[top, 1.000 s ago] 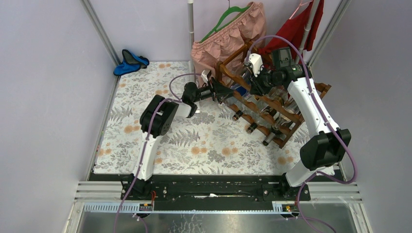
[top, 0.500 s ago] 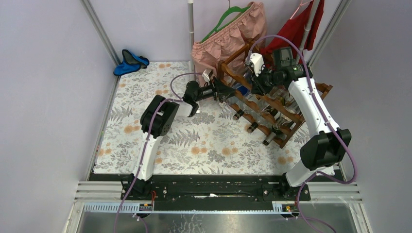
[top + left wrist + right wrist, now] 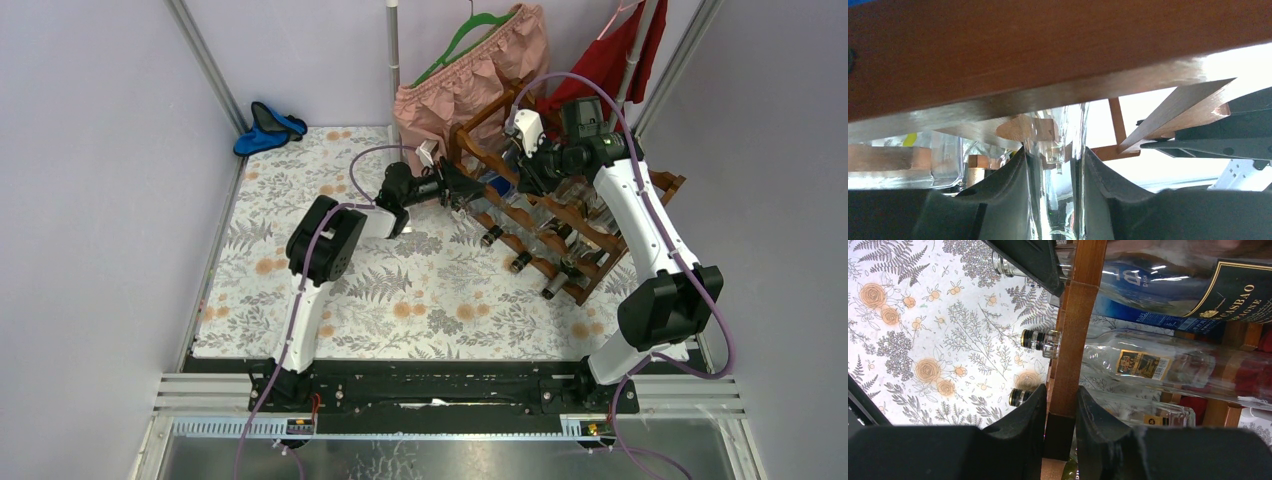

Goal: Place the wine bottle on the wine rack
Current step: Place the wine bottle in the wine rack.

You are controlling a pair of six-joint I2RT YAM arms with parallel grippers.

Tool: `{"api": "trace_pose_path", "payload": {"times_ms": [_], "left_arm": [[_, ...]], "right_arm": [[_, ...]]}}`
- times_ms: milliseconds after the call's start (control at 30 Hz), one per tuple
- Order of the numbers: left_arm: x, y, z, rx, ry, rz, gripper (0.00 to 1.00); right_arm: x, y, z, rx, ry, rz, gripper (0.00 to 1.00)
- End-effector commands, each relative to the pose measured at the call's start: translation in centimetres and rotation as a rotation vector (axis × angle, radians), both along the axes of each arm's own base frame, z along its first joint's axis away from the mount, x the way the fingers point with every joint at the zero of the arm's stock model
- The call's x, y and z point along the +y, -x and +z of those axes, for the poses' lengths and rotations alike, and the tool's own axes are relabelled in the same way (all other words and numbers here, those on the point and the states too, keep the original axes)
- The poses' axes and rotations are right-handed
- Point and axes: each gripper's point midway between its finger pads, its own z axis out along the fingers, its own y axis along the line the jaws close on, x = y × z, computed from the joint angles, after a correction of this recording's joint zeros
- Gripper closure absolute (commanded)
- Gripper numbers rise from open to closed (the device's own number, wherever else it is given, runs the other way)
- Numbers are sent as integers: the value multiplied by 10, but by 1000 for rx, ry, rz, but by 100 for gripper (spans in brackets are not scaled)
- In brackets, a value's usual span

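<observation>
Wine bottle (image 3: pixel 1057 180): clear glass neck pinched in the left tool (image 3: pixel 1054 152), just under a wooden rail (image 3: pixel 998 65) at the rack's upper left end.
Right tool (image 3: pixel 1062 390): clamped around a crosswise rail (image 3: pixel 1080 315) of the wine rack (image 3: pixel 560 215), likely bracing it.
Stored bottles (image 3: pixel 1148 362): lay in the tiers close by.
Seating: could not tell whether the body rested in a scallop.
Risk: smooth glass could slip; letting go early might send it rolling to the counter (image 3: pixel 400 290); a loosened rail grip might let the rack shift.

From high at the near edge, looking down; from each wrist, close against the wine rack (image 3: pixel 1083 315), shared by all.
</observation>
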Motion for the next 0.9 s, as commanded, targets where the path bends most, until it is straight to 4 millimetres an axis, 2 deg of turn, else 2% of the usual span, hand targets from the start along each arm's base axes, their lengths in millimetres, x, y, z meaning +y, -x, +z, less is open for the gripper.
{"api": "trace_pose_path", "payload": {"times_ms": [0, 233, 300, 567, 733, 867], "left_arm": [[17, -22, 120, -386, 135, 208, 100], [16, -19, 113, -382, 153, 190, 100], [17, -20, 111, -376, 156, 203, 100], [20, -18, 111, -413, 157, 217, 100], [21, -17, 103, -415, 141, 213, 100], [22, -17, 101, -416, 145, 214, 100]], "right_arm": [[40, 51, 45, 12, -180, 199, 79], [41, 52, 45, 15, -182, 198, 67], [41, 52, 46, 11, -181, 198, 60], [40, 52, 54, -15, -183, 191, 44], [40, 50, 79, -79, -215, 164, 28], [47, 51, 109, -118, -278, 164, 23]]}}
